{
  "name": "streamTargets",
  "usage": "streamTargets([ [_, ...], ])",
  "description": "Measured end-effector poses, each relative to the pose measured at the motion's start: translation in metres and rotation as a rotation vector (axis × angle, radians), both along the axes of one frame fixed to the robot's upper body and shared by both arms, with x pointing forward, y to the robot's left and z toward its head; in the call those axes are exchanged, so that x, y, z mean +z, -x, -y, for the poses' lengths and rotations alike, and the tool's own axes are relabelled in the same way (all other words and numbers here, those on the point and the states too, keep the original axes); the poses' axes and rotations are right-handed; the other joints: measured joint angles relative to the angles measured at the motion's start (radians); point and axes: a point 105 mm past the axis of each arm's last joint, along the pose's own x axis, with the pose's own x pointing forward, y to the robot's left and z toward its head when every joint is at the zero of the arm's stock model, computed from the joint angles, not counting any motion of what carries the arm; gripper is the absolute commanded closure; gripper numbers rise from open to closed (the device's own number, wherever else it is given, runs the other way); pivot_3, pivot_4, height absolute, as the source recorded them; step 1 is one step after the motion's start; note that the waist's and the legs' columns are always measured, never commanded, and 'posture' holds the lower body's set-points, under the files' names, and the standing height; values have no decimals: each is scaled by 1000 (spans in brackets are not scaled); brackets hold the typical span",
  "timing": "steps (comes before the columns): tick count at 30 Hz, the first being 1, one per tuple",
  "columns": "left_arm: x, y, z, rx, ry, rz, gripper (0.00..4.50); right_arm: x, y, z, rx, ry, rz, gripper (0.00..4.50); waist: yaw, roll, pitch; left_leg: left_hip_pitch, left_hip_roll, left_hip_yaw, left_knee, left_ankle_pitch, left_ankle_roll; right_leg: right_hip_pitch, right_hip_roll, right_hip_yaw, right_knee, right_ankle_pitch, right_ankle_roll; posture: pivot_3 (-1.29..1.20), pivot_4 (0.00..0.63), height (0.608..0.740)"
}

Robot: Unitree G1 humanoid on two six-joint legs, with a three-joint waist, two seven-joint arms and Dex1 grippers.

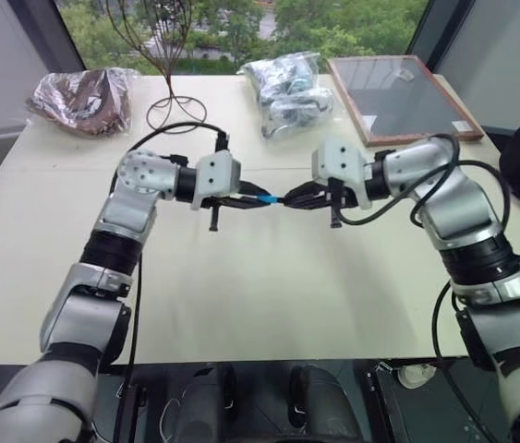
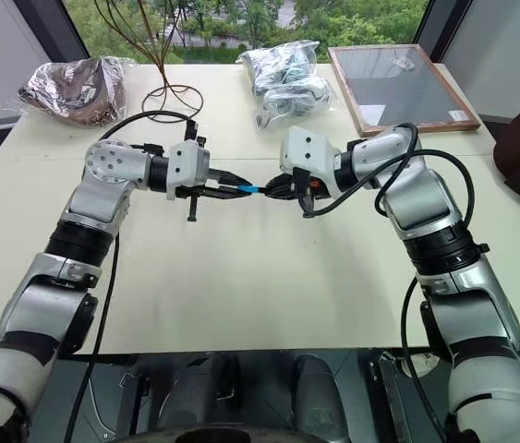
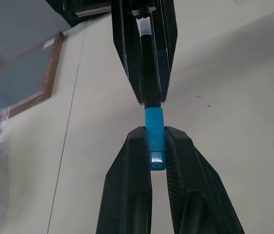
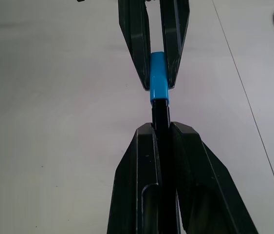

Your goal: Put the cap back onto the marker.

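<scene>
Cap [image 3: 155, 139] and marker [image 4: 160, 117] meet tip to tip in the air above the pale counter [image 1: 269, 295], right between the two arms. The left end effector [image 3: 155, 146] is clenched on the little blue cap. The right end effector [image 4: 161, 134] is clenched on the thin black marker, whose end pokes out past its fingers. In both wrist views the dark end of the marker sits right at the mouth of the cap and looks like it has just started to go in. How deep it has gone is hard to tell.

The step now is the last push. To do it well, both arms should keep the cap and the marker in one straight line, as they look now. Then they should press slowly toward each other. A crooked push could bend the marker sideways or make the cap slip out of its grip. Both grips should stay tight until the cap is all the way on. Only then should the left one let go.
</scene>
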Motion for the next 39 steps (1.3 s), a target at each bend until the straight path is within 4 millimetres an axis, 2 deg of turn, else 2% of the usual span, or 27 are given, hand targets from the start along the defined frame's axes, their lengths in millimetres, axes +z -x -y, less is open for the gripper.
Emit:
streamTargets([
  [15, 0, -2, 4, 21, 30, -197, 4477, 3, -2, -5, 13, 20, 36, 4500, 0, 0, 0, 0, 0, 0, 0, 0, 0, 0, 0, 0, 0, 0, 0, 0, 150, 740],
  [39, 4, -3, 10, 28, -112, -182, 4477, -3, -3, -7, -14, 43, 14, 4500, 0, 0, 0, 0, 0, 0, 0, 0, 0, 0, 0, 0, 1, 0, 0, 0, 150, 740],
])
